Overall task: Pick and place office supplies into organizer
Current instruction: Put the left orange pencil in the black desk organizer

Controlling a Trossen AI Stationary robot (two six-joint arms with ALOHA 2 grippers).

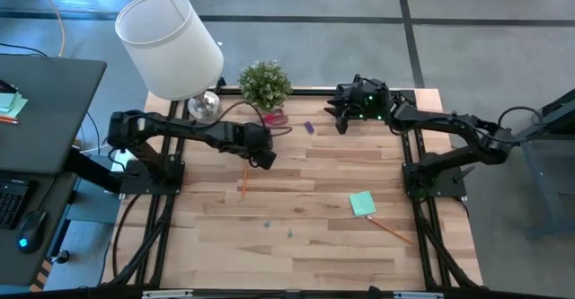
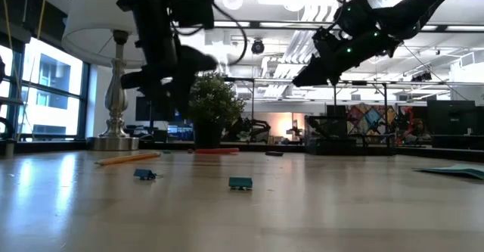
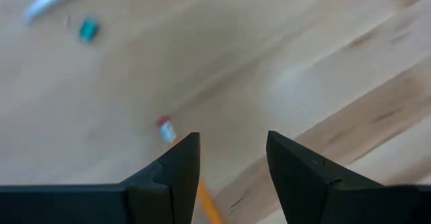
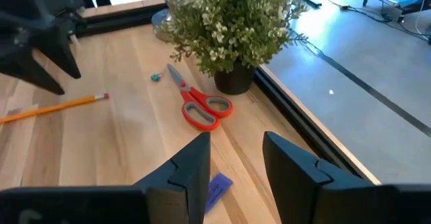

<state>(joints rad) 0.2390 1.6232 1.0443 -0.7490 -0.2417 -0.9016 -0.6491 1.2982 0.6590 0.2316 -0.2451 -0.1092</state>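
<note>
Left tool (image 3: 232,163), fingers parted and empty, above orange pencil (image 1: 243,181) on worktop (image 1: 323,236); right tool (image 4: 236,163), parted and empty, over purple piece (image 4: 217,186) near red-handled scissors (image 4: 200,105)

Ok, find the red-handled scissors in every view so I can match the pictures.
High view: red-handled scissors at the table's far edge, just below the potted plant.
Low view: a thin red streak at the plant's base.
Left wrist view: only the blade tip, in the top left corner.
Right wrist view: mid-frame, beside the plant's pot.
Shared landmark: the potted plant.
</note>
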